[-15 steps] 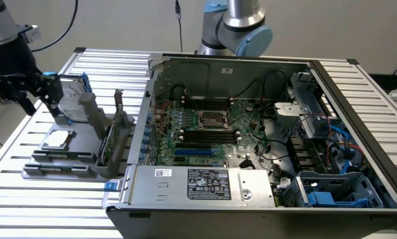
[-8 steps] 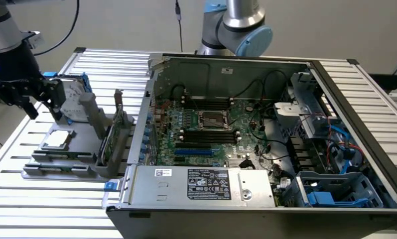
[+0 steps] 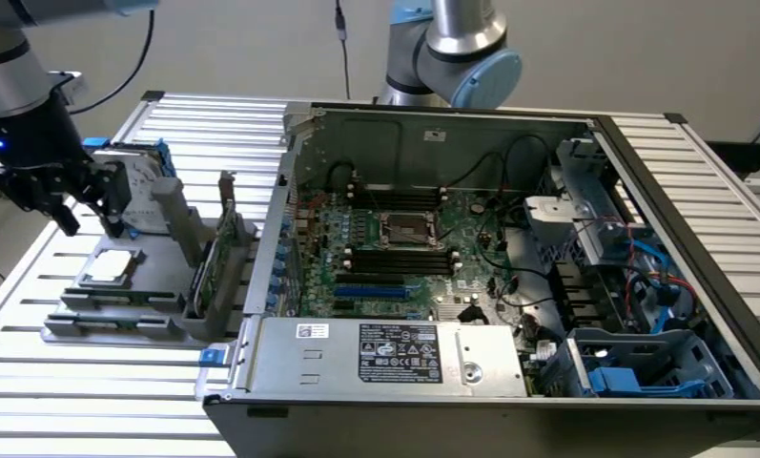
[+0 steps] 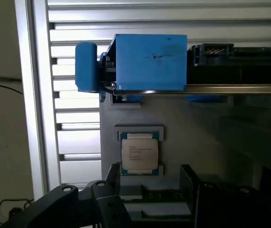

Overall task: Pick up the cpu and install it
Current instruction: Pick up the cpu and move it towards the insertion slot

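The cpu (image 3: pixel 110 267), a small flat square chip with a silvery top, lies in a recess of the grey holder (image 3: pixel 100 310) at the exterior view's left. My gripper (image 3: pixel 90 225) hangs just above and slightly behind it, open, with nothing between its fingers. In the wrist view the cpu (image 4: pixel 139 152) lies flat on the grey holder (image 4: pixel 192 142), a little way from my gripper (image 4: pixel 150 183), whose dark fingertips (image 4: pixel 112 176) stand apart. The dark metal-framed socket (image 3: pixel 405 229) sits in the middle of the motherboard (image 3: pixel 393 253) inside the open computer case (image 3: pixel 685 200).
An upright silver hard drive with blue rails (image 3: pixel 140 176) stands right behind the gripper; its blue end (image 4: pixel 150 61) is in the wrist view. Upright cards (image 3: pixel 220 258) stand between the holder and the case. A second arm (image 3: pixel 450 48) rises behind the case. A slatted metal table (image 3: pixel 74 382) carries everything.
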Available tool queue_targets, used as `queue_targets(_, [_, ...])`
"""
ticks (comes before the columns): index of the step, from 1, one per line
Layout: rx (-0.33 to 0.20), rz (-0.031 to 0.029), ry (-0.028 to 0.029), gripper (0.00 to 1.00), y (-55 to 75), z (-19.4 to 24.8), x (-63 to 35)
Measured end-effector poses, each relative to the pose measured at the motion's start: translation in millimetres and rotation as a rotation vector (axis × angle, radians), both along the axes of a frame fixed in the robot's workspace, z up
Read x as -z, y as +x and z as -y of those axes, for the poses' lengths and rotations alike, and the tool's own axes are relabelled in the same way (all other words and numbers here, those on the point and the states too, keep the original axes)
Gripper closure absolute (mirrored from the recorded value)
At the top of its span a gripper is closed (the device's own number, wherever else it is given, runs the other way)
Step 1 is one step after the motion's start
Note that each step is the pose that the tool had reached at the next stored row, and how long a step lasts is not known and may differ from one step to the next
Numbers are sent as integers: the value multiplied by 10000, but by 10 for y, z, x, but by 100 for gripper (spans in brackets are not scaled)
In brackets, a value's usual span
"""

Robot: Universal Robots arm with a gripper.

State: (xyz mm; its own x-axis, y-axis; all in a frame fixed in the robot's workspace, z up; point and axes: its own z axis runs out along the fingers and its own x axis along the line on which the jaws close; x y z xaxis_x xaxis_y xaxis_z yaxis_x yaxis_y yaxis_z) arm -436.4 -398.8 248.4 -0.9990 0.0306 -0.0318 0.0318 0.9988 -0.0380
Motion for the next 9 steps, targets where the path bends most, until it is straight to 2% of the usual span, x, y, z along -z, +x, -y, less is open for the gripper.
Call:
queue_targets(1, [-11,-1,58,38,-1,1,11])
queue_targets(4, [-27,0,288,38,-1,14,44])
queue_targets(5, [-27,0,340,38,-1,25,57])
queue_targets(7, [-29,1,402,38,-1,58,90])
queue_targets(9, [-33,1,439,38,-1,103,126])
